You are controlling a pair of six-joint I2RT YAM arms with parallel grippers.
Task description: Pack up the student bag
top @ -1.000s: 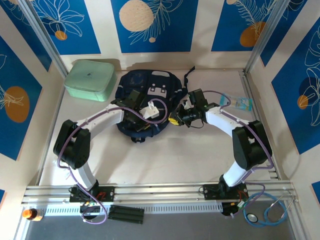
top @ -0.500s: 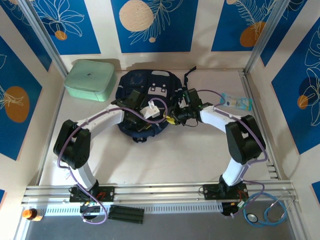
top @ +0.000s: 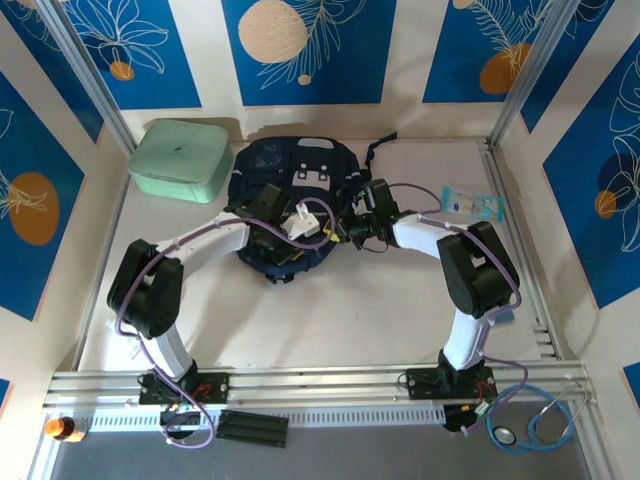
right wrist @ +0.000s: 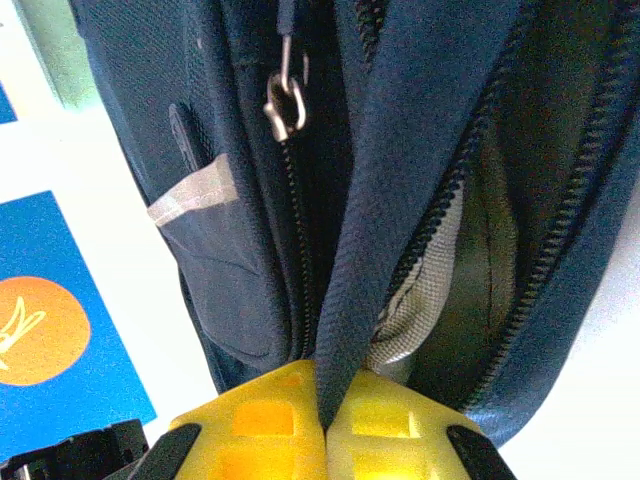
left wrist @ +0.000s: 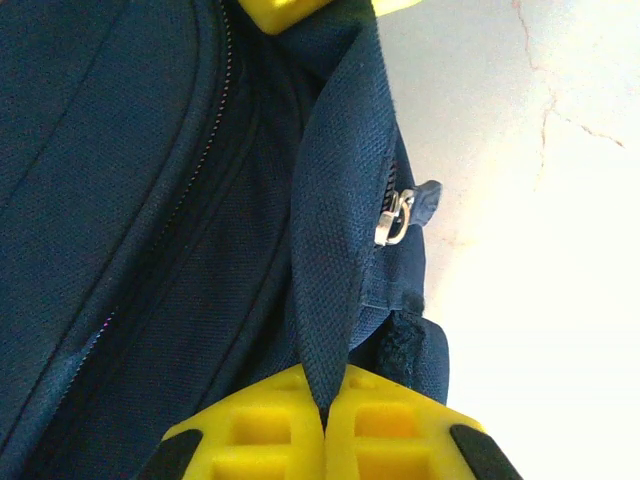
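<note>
The student bag (top: 290, 165), a navy backpack with white patches, lies at the back middle of the table. My left gripper (top: 283, 248) is over its near part, and in the left wrist view its yellow fingers (left wrist: 250, 430) are shut on a fold of navy fabric (left wrist: 340, 200) beside a metal zipper pull (left wrist: 395, 215). My right gripper (top: 345, 232) is at the bag's right side. In the right wrist view its fingers (right wrist: 400, 425) pinch the fabric edge (right wrist: 400, 180) of an unzipped opening, with the dark inside (right wrist: 500, 250) showing and a second zipper pull (right wrist: 283, 105) to the left.
A mint-green case (top: 180, 158) stands left of the bag at the back. A clear plastic packet (top: 470, 203) lies to the right near the wall. Off the table's front lie a stethoscope (top: 530, 425) and a small orange bottle (top: 62, 428).
My right gripper moved left to the bag's edge, opened briefly, then shut on the fabric. The bag's top shifted slightly. The left gripper kept its hold and barely moved.
</note>
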